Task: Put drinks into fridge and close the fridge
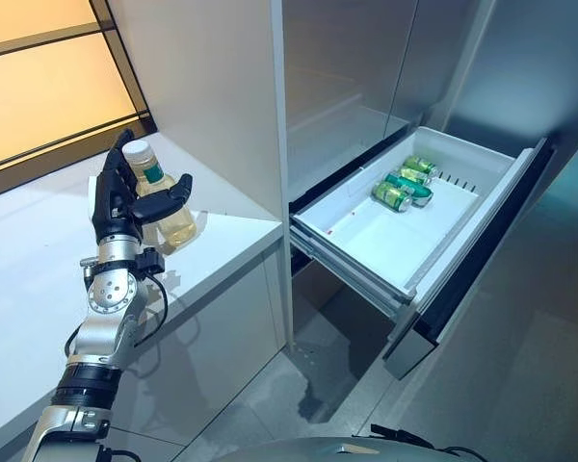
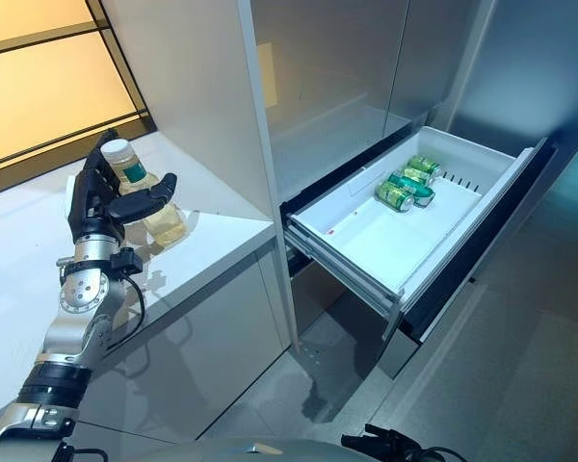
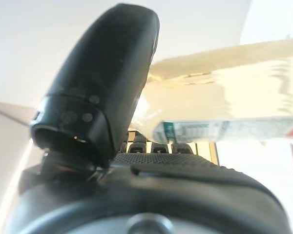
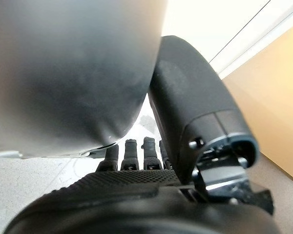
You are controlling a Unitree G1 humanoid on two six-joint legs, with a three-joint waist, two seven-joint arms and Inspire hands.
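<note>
A clear bottle [image 1: 169,214] of pale yellow drink with a white cap stands on the white counter [image 1: 39,260]. My left hand [image 1: 114,202] is around it: straight fingers rise behind the bottle and the thumb [image 3: 102,83] reaches across its front. In the left wrist view the bottle [image 3: 224,92] lies between the thumb and the fingers. The white fridge drawer [image 1: 366,241] is pulled out to the right, with green cans [image 1: 405,183] at its far end. My right hand [image 4: 136,195] shows in its wrist view, fingers relaxed and holding nothing.
A tall white panel [image 1: 212,96] stands between the counter and the fridge opening. The drawer's dark front [image 1: 462,279] juts out over the grey floor [image 1: 520,385]. An orange-lit window [image 1: 39,77] runs behind the counter.
</note>
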